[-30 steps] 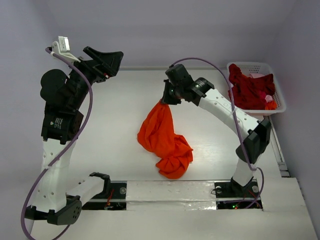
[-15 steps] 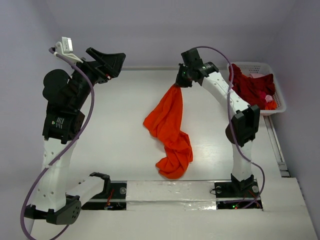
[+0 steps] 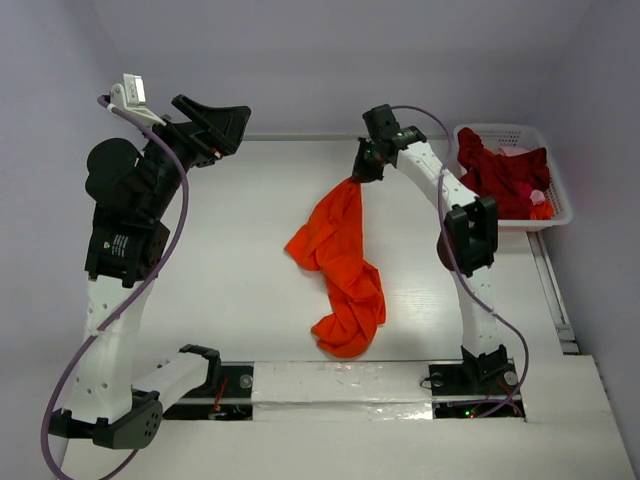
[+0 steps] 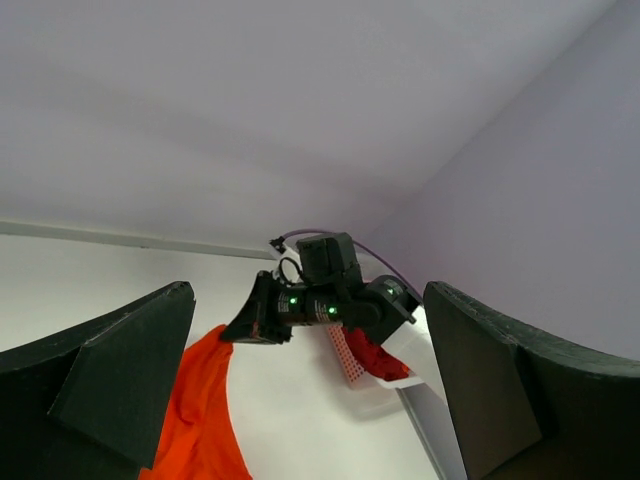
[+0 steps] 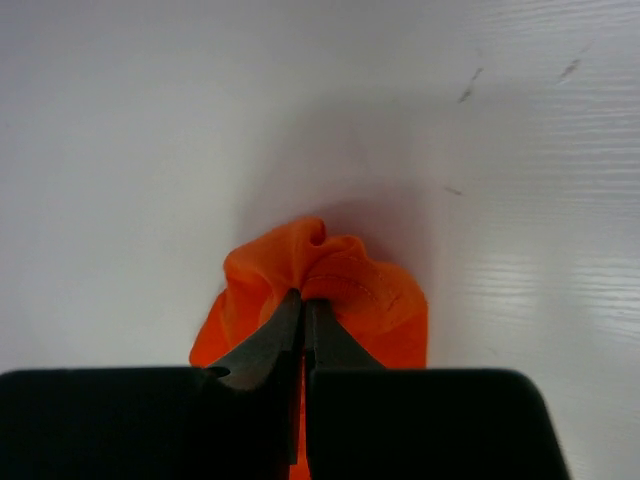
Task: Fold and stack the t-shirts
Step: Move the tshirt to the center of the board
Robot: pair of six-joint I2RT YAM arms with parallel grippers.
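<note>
A bright orange t-shirt [image 3: 338, 262] hangs stretched and bunched from my right gripper [image 3: 359, 175], which is shut on its top edge near the table's far middle. Its lower end lies crumpled near the front edge. In the right wrist view the jaws [image 5: 303, 300] pinch a gathered orange fold [image 5: 345, 275] over the white table. The left wrist view shows the same orange cloth [image 4: 200, 410] at bottom left. Dark red t-shirts [image 3: 500, 178] fill the basket at far right. My left gripper [image 3: 215, 125] is raised high at the far left, open and holding nothing.
The white lattice basket [image 3: 556, 180] stands at the table's far right corner, also seen as a basket [image 4: 350, 362] in the left wrist view. A wall runs behind the table [image 3: 230, 260]. The arm bases sit along the near edge.
My right gripper has carried the orange t-shirt's top edge toward the far side, drawing the cloth out longer. The left arm has hardly moved.
</note>
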